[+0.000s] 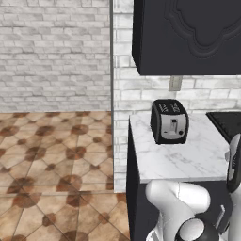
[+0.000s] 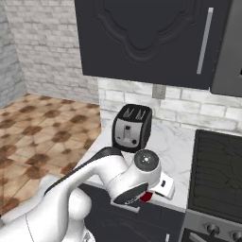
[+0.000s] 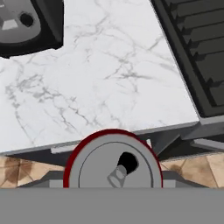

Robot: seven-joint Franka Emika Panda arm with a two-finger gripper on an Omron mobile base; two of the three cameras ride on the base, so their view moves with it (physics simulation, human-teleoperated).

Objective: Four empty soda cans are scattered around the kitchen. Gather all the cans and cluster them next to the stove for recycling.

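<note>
Over counter edge [image 3: 109,135] | arm folded low | pincer [image 2: 150,195] clamped on soda can [image 3: 113,161]

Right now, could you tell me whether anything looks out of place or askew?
Only the soda can: it sits at the end effector, off the front edge of the marble counter, over the floor. The toaster stands upright, undisturbed.

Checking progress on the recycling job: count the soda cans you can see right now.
1. A red soda can sits close under the hand camera, near the front edge of the marble counter, between the toaster and the stove. Others may be out of sight.
</note>
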